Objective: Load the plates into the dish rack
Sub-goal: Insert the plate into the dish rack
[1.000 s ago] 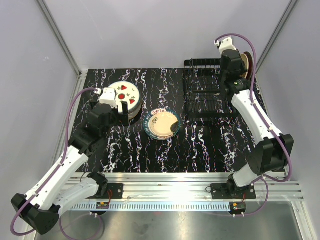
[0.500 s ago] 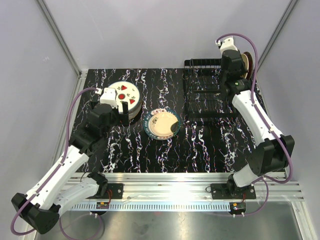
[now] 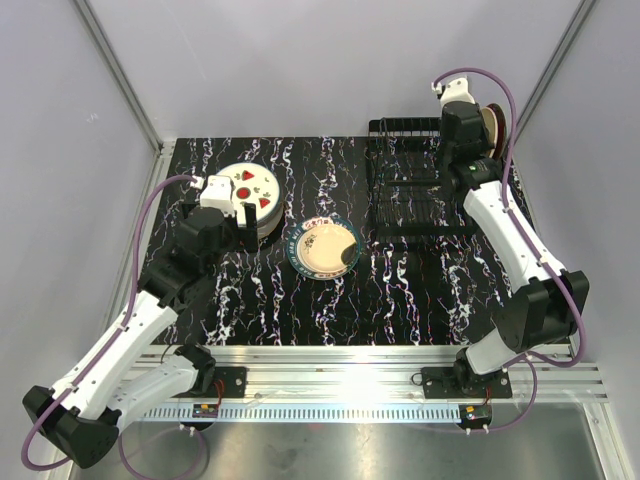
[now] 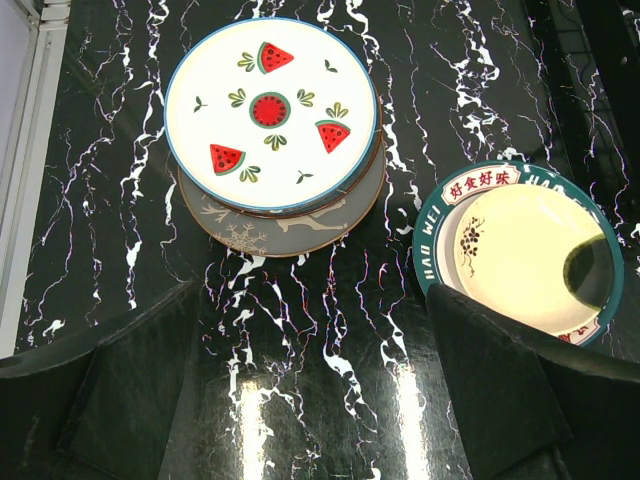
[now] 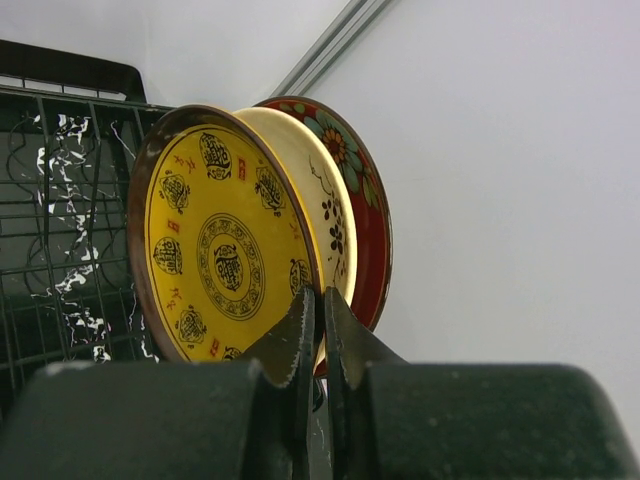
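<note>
Marbled table [image 3: 420, 290], right tool [image 5: 320, 330] gripping upright yellow plate [image 5: 220, 250] at dish rack [image 5: 60, 200]

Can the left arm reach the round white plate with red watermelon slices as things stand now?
Probably yes. The left gripper hangs open close beside the round white watermelon plate, which lies bare on top of its stack, and nothing stands between them.

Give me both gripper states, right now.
Left gripper: open, holding nothing.
Right gripper: closed, pinching the rim of the yellow plate.
</note>
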